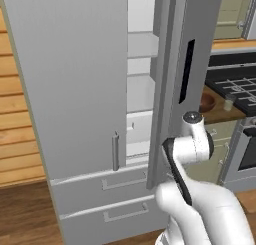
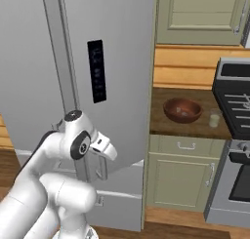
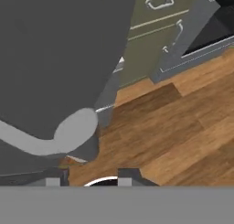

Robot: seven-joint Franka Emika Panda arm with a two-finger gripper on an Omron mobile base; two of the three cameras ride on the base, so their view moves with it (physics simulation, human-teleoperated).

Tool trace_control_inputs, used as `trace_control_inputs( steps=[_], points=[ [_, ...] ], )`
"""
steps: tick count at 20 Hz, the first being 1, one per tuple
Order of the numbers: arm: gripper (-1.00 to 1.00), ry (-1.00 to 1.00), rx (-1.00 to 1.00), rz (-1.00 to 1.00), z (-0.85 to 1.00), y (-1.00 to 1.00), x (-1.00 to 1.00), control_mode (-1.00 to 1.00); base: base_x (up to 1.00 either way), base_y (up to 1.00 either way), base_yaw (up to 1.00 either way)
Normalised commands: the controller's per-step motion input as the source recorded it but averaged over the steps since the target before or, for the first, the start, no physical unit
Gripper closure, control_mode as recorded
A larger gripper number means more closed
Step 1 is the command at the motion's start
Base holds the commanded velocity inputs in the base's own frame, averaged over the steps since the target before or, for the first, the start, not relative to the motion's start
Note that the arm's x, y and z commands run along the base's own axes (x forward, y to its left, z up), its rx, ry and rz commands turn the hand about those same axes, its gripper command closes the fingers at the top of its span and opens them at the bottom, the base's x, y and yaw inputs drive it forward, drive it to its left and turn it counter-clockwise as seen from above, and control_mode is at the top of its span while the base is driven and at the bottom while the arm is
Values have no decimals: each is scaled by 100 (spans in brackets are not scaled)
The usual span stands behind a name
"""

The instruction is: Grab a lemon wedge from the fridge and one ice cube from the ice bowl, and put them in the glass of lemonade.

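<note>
The grey fridge [image 1: 75,89] has its left door shut and its right door [image 1: 172,84] swung partly out, showing white shelves [image 1: 141,96] in the gap. No lemon wedge can be made out on them. My gripper [image 3: 89,180] is open, pointing down at the wooden floor close to the outer face of the open door [image 3: 55,58]. The door's curved bar handle end [image 3: 73,129] lies just beyond the fingertips [image 3: 126,176], with nothing between them. The reddish-brown ice bowl [image 2: 183,110] and the pale glass of lemonade [image 2: 214,118] stand on the counter to the right of the fridge.
A dark stove [image 2: 237,106] stands at the far right, its oven below. Beige cabinets with drawers [image 2: 180,177] sit under the counter [image 2: 163,128]. The open door carries a dark dispenser panel [image 2: 96,71]. Two fridge drawers [image 1: 107,199] are shut.
</note>
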Motion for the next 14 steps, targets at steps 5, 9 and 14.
trace_control_inputs(
  steps=[5,9,14],
  points=[
    [100,-41,3,-11,-10,-91,-79,-100,0,0,0],
    [100,-36,1,-5,14,-28,-57,-100,0,0,0],
    [100,-22,0,-9,36,-7,-54,-100,0,0,0]
  ],
)
